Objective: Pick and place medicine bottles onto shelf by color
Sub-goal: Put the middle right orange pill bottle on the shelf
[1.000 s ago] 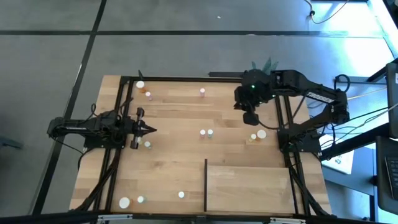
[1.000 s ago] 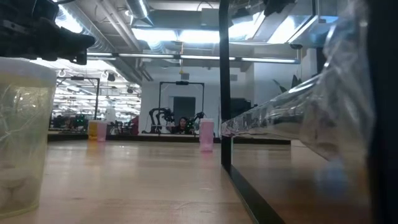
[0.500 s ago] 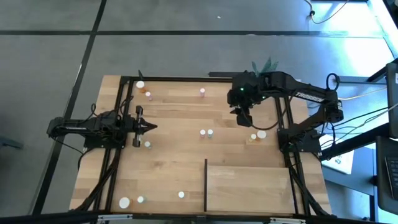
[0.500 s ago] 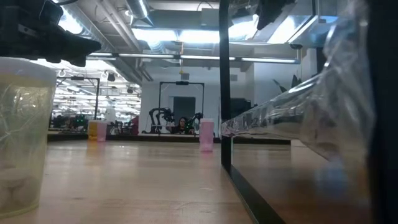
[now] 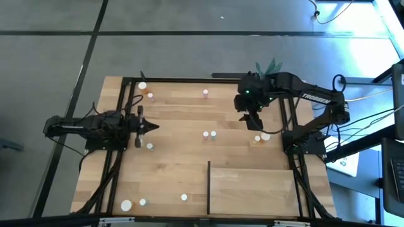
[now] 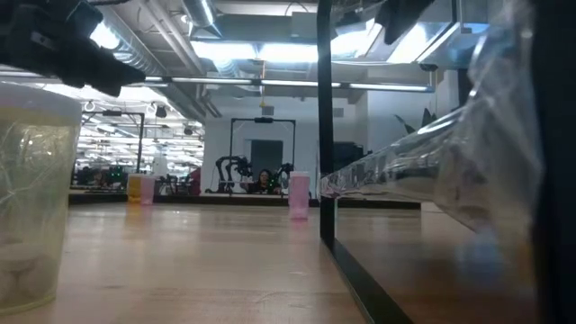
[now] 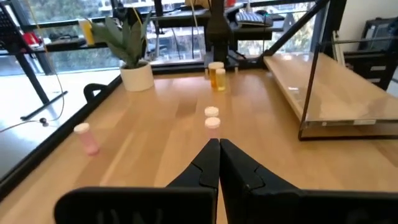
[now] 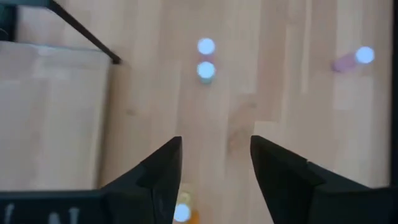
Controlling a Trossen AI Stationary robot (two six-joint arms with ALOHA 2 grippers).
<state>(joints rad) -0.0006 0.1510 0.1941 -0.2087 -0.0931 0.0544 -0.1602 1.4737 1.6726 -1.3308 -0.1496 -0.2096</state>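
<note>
From above, the left hand [image 5: 149,127] hangs over the left side of the counter [image 5: 177,170], its fingers pinched together to a point aimed toward the middle, with a small white-capped bottle [image 5: 149,146] just beside it. The right hand [image 5: 257,124] hovers over the far right part, spread apart, above a yellow bottle [image 5: 257,139] and a larger orange one [image 5: 266,135] standing close together. A pair of bottles [image 5: 209,134] stands upright mid-counter, a pink bottle [image 5: 206,93] at the far edge, two more [image 5: 146,90] at the far left corner, and three [image 5: 142,203] along the near edge. The shelf [image 5: 252,191] lies flat at the near right, long axis running left to right, its dark upright edge [image 5: 209,188] on the left. At counter height, that dark edge [image 6: 324,126] rises straight up, with a pink bottle [image 6: 299,195] upright beside it. Past the left wrist, the closed fingers [image 7: 217,163] point at the mid-counter pair [image 7: 212,117], with the shelf [image 7: 329,87] to one side and a potted plant [image 7: 134,56] at the counter's edge. Past the right wrist, the open fingers [image 8: 165,167] frame bare wood, an orange bottle [image 8: 184,213] between them.
</note>
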